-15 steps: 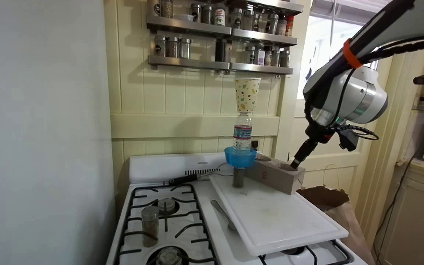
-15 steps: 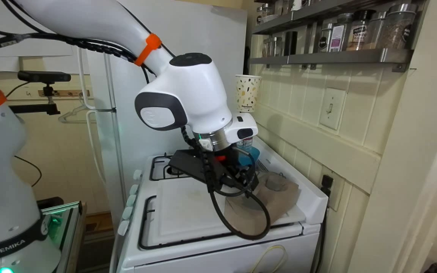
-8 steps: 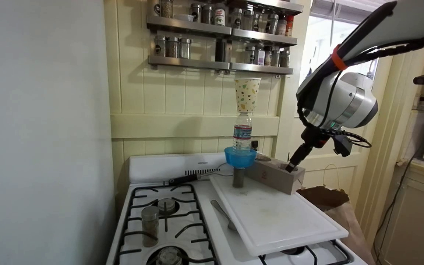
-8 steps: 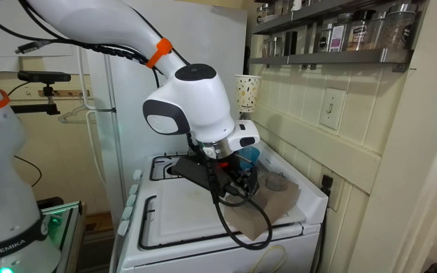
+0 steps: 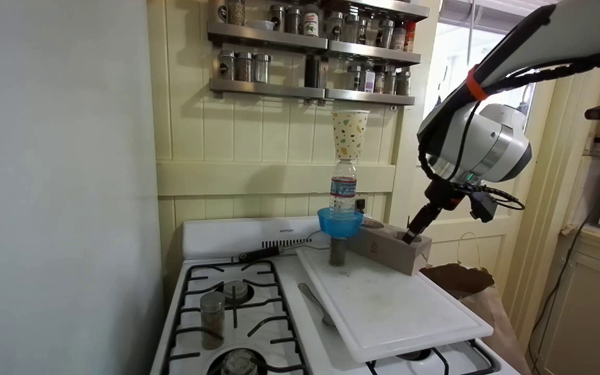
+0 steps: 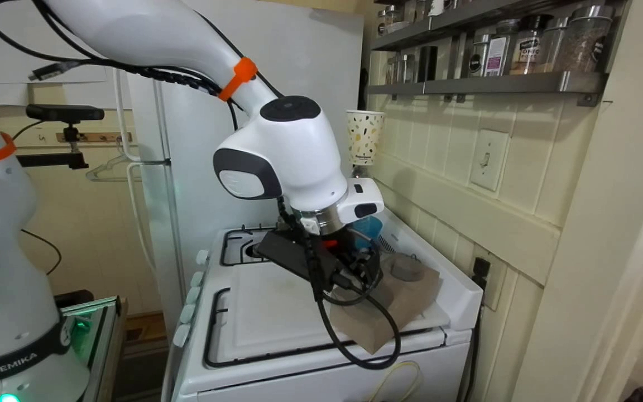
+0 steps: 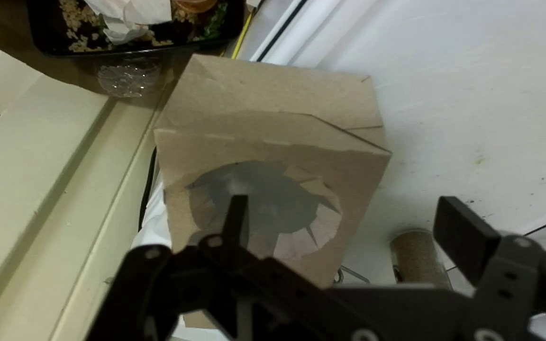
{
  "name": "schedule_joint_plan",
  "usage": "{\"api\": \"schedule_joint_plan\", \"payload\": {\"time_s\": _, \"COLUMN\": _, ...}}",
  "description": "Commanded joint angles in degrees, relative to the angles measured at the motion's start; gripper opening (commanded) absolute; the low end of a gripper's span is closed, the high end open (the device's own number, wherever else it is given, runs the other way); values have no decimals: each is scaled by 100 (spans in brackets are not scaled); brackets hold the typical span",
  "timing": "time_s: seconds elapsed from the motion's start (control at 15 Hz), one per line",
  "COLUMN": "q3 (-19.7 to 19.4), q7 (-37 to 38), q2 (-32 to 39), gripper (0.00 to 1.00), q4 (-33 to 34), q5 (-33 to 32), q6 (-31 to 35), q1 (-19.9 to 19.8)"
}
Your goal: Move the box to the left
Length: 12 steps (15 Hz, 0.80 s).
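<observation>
- Lining up a pinch on the box (image 5: 389, 246) looks like the step I'm on. It's right of centre in an exterior view, at the upper right end of the white board (image 5: 383, 307).
- My gripper (image 7: 346, 213) has its fingers (image 7: 236, 220) spread wide, holding nothing. In the wrist view one tip sits over the round hole (image 7: 273, 199) in the box's top, middle of the frame, and the other is off to the right, past the box. How deep that first tip is, I can't tell.
- So I'd pinch the board-side wall (image 5: 380, 252) — inner finger down through the hole, outer one outside. Get properly low before squeezing so I'm not just nipping the edge.
- Easy on the force tbh. Looks like thin cardboard, and I'd guess it creases fast.
- Watch the jar (image 7: 417, 258) at lower right of the wrist view: it shows between the box and my outer finger, so squeezing in could clip it. A bowl (image 5: 340, 223), bottle (image 5: 342, 188) and cup (image 5: 350, 134) are stacked above it — one bump probably drops the lot.
- In an exterior view the jar (image 5: 337, 251) stands just left of the box, so if that's the "left" meant, I'd lift clear or swing around rather than drag.
</observation>
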Motion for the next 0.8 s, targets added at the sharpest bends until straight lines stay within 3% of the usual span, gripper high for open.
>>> {"api": "schedule_joint_plan", "payload": {"time_s": 0.0, "q3": 27, "q7": -261, "q2": 68, "gripper": 100, "q4": 5, "q5": 584, "q6": 219, "q1": 107}}
{"api": "schedule_joint_plan", "payload": {"time_s": 0.4, "q3": 48, "q7": -159, "q2": 219, "gripper": 98, "q4": 42, "q5": 713, "q6": 237, "q1": 116}}
{"api": "schedule_joint_plan", "payload": {"time_s": 0.67, "q3": 62, "q7": -233, "q2": 410, "gripper": 74, "q4": 91, "q5": 831, "q6": 242, "q1": 129}}
{"api": "schedule_joint_plan", "payload": {"time_s": 0.73, "q3": 76, "q7": -245, "q2": 468, "gripper": 73, "q4": 109, "q5": 858, "q6": 252, "q1": 132}}
